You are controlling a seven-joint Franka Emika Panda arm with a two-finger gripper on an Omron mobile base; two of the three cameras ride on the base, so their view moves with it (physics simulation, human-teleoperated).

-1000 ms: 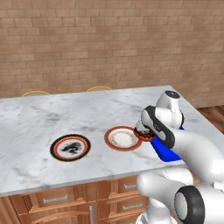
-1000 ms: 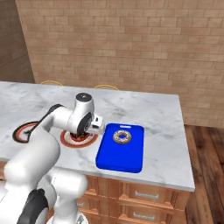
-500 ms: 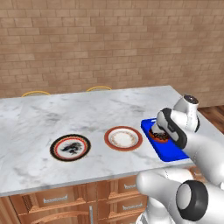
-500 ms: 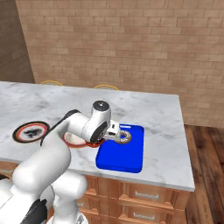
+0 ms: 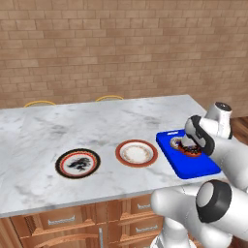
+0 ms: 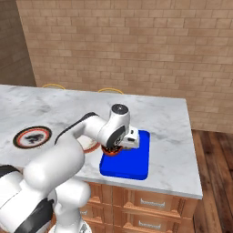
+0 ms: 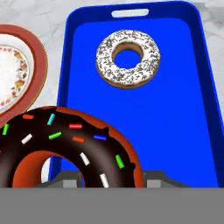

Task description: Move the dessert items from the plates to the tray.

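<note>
One chocolate donut point(image 7: 65, 148) rides clamped in the gripper point(image 7: 111, 177), which has swung from the cream plate point(image 5: 136, 153) to the blue tray point(image 7: 183, 131); the glazed donut point(image 7: 127, 58) lies ahead of the jaws, leaving only lowering and release.

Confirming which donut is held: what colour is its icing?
Dark chocolate icing with coloured sprinkles on the ring donut, clearest in the hand view.
</note>
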